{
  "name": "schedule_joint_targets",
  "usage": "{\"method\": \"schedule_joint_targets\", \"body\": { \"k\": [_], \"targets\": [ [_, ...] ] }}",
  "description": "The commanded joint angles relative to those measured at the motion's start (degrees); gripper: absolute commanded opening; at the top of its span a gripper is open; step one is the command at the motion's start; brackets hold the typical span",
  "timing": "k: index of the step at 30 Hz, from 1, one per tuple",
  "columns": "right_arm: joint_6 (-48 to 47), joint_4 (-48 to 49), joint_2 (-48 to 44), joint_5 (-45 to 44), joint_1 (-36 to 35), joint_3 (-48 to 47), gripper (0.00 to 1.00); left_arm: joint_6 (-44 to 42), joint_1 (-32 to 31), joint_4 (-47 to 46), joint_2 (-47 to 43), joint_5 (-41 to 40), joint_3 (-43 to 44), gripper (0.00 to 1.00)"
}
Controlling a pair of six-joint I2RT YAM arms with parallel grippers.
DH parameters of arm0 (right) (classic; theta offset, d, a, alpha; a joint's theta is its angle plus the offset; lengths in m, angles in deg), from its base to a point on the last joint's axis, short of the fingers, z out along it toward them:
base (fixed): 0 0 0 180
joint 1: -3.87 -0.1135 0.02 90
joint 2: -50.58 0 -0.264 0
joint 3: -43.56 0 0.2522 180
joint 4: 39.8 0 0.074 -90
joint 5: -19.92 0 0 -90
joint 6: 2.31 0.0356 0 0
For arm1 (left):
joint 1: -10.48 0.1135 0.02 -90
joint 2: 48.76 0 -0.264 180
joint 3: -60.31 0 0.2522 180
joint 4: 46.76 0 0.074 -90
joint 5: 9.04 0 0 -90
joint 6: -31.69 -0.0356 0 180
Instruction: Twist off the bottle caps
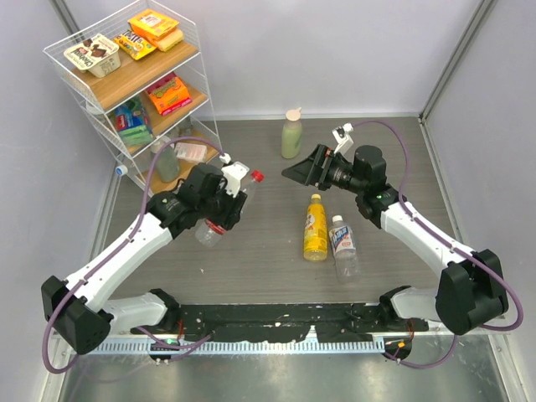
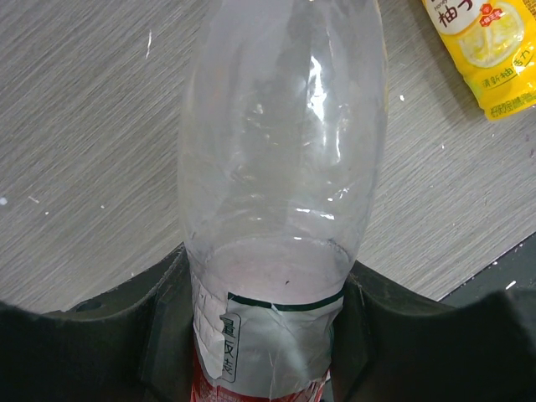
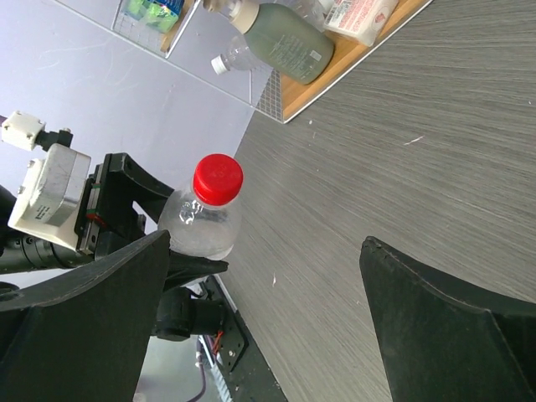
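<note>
**Red-capped bottle held in left tool, right tool spread wide beside it**

The left tool (image 1: 226,209) is clamped on the lower body of a clear bottle (image 2: 285,167). It holds the bottle tilted above the left half of the table (image 1: 394,151), neck toward the middle. The red cap (image 1: 257,176) sits on that neck: small, round, glossy plastic with a flat top.

The right tool (image 1: 295,173) hovers over the table's middle toward the far edge. Its fingers are spread wide with nothing between them, and it faces the red cap from just beside it.

Near the table's middle lie two bottles side by side, necks toward the far edge. The yellow bottle (image 1: 316,239) carries the yellow cap (image 1: 315,198). The clear labelled bottle (image 1: 344,251) to its right carries the pale blue-white cap (image 1: 336,219).

A pale green bottle (image 1: 291,141) stands upright near the far edge, and a wire rack (image 1: 126,84) fills the far left corner.
</note>
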Motion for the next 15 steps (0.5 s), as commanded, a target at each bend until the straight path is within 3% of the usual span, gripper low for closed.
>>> {"method": "schedule_joint_targets", "body": {
  "k": [1, 15],
  "targets": [
    [0.43, 3.36, -0.35, 0.93, -0.18, -2.49, 0.99, -0.83, -0.25, -4.59, -2.13, 1.25, -2.13, 0.25],
    [-0.81, -0.68, -2.98, -0.29, -0.18, -4.34, 0.99, 0.22, -0.51, -6.97, -6.89, -2.62, -5.48, 0.25]
  ]
}}
